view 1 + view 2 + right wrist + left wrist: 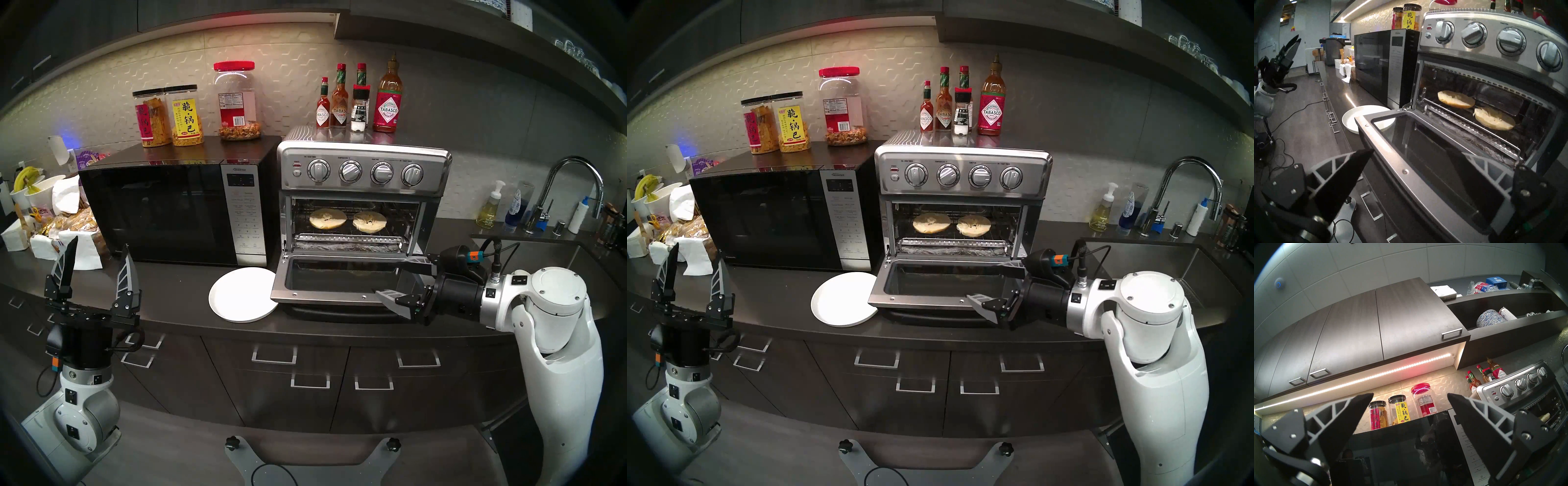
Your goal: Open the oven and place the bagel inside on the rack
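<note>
Dark kitchen surface [176, 302]: oven [363, 169] with door dropped flat, both bagel [327, 219] halves cut-face up, side by side on the rack [349, 232]. Right pincer [390, 276] released, empty, spanning the door's right end. Left pincer [98, 259] released, empty, raised well apart beside the microwave [163, 210]; white plate [237, 298] bare.

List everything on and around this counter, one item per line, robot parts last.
oven: one, stainless steel, centre of counter, door dropped open
bagel halves: two, pale cut faces up, side by side on the rack
foil-lined tray: one, silver, below the rack
plate: one, white, bare, partly under the door's left corner
microwave: one, black, left of the oven
snack jars: three, clear, on the microwave
sauce bottles: several, red-orange, on the oven
faucet: one, chrome, far right
soap bottles: several, by the faucet
bananas: one bunch, yellow, far left
left gripper: fingers apart, holding nothing
right gripper: fingers apart, holding nothing, at the door's right end
</note>
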Motion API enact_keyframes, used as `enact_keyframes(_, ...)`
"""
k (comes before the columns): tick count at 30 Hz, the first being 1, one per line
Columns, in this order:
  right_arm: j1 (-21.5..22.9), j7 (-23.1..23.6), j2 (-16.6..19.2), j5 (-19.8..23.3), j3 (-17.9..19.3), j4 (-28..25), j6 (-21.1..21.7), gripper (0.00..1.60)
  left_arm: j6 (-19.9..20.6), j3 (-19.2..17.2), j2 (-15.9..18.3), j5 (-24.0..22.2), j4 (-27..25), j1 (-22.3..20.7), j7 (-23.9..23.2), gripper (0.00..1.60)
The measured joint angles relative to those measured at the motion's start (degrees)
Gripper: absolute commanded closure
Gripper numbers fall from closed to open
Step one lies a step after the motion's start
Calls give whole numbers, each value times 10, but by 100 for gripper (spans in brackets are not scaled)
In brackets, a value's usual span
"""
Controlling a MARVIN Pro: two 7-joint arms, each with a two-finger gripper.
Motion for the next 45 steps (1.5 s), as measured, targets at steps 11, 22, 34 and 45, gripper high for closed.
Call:
enact_keyframes(11, 52, -88, -25, -82, -106, -16, 95, 0, 0, 0, 1, 1, 0, 0, 2, 0)
enact_keyframes(22, 93, -112, -34, -113, -144, 30, 130, 0, 0, 0, 2, 2, 0, 0, 4, 0)
enact_keyframes(34, 134, -103, -48, -92, -99, 29, 125, 0, 0, 1, 3, 3, 0, 0, 5, 0)
enact_keyframes(45, 196, -78, -59, -54, -33, 0, 126, 0, 0, 2, 4, 3, 0, -1, 7, 0)
